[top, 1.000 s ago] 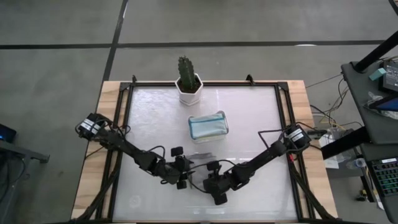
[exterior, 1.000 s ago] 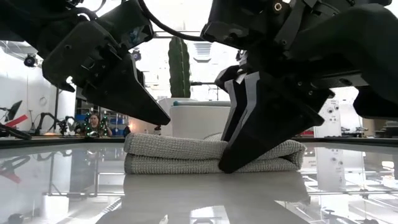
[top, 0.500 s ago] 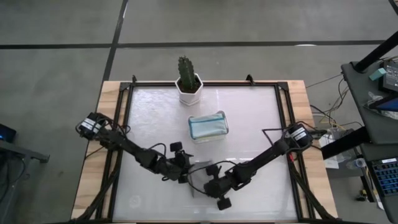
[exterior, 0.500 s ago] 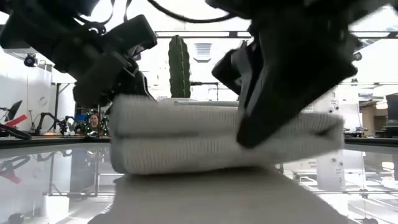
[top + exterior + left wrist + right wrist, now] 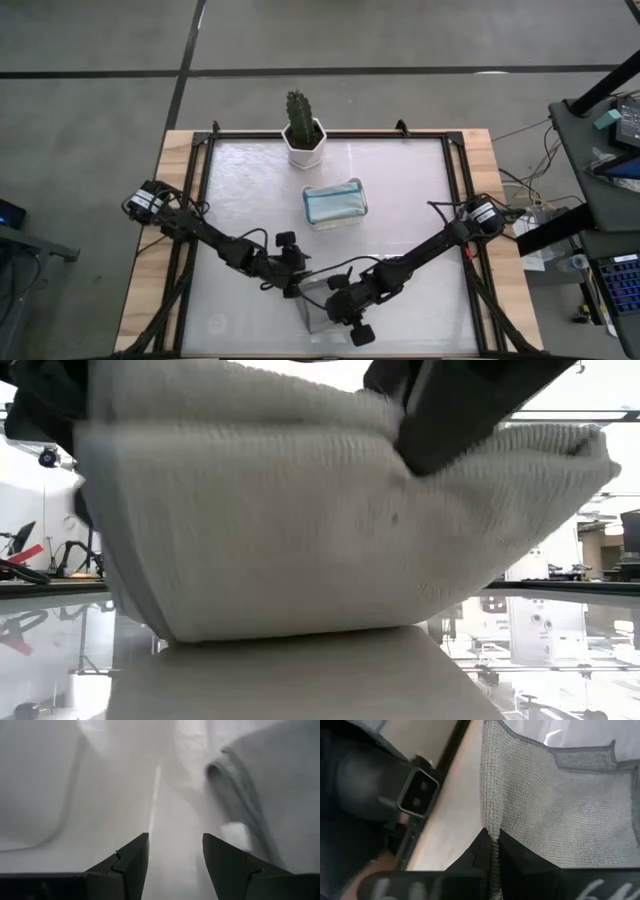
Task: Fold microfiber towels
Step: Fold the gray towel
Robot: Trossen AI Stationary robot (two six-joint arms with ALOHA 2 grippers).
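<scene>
A grey microfiber towel (image 5: 316,312) is near the table's near edge and fills the low view (image 5: 300,530). My right gripper (image 5: 332,299) is shut on it, above it in the low view (image 5: 450,415). My left gripper (image 5: 295,283) stands open just left of the towel with nothing between its fingers (image 5: 175,862). The towel (image 5: 270,795) shows beside it. A white tray (image 5: 360,190) at mid-table holds folded blue and pale teal towels (image 5: 333,203). My right gripper pinches the towel's hemmed edge (image 5: 492,837) between its two fingers, which slant down from the right. One layer or several, I cannot tell. The towel hangs below the fingers, tilted, with its lower part (image 5: 300,628) on the table.
A potted cactus (image 5: 302,130) stands at the far edge behind the tray. The table's black frame (image 5: 207,190) runs along its sides. The wooden near edge (image 5: 445,820) lies close under my right gripper.
My right gripper has risen and tipped, going toward the near edge with the grey towel. The towel lay folded flat on the near part of the table. Now its held side is lifted and it has been drawn toward the near edge, its lower part staying on the table.
</scene>
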